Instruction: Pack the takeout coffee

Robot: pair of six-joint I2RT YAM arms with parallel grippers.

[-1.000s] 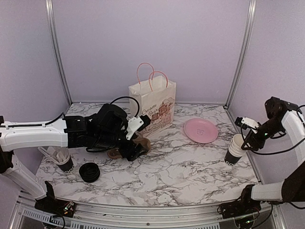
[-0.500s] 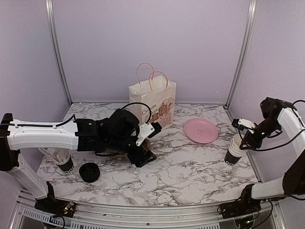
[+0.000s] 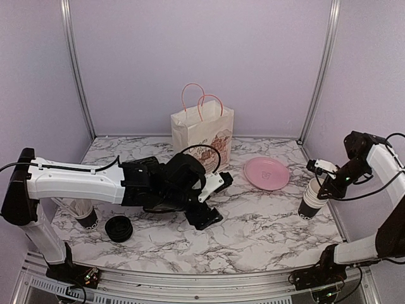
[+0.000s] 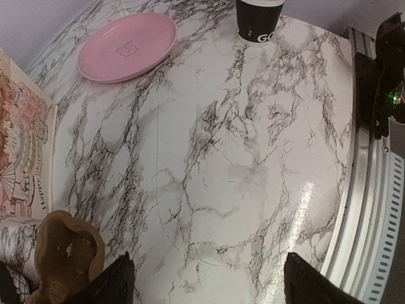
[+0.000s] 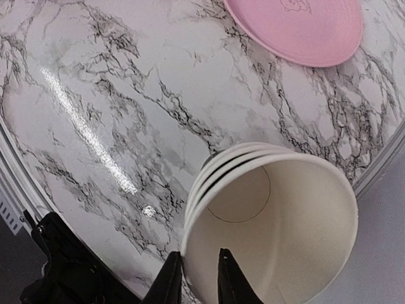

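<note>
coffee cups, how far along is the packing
Nothing looks done: no lidded cup shows. In hand: the right gripper straddles the top rim of the cup stack. Left to do: lidding from the lid stack and loading the bag; the left gripper hangs open, empty.

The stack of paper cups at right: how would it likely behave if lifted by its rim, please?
Probably light: the cup stack looks empty. Its thin rim may squash. Rims sit nested, so the top cup might lift alone.
</note>
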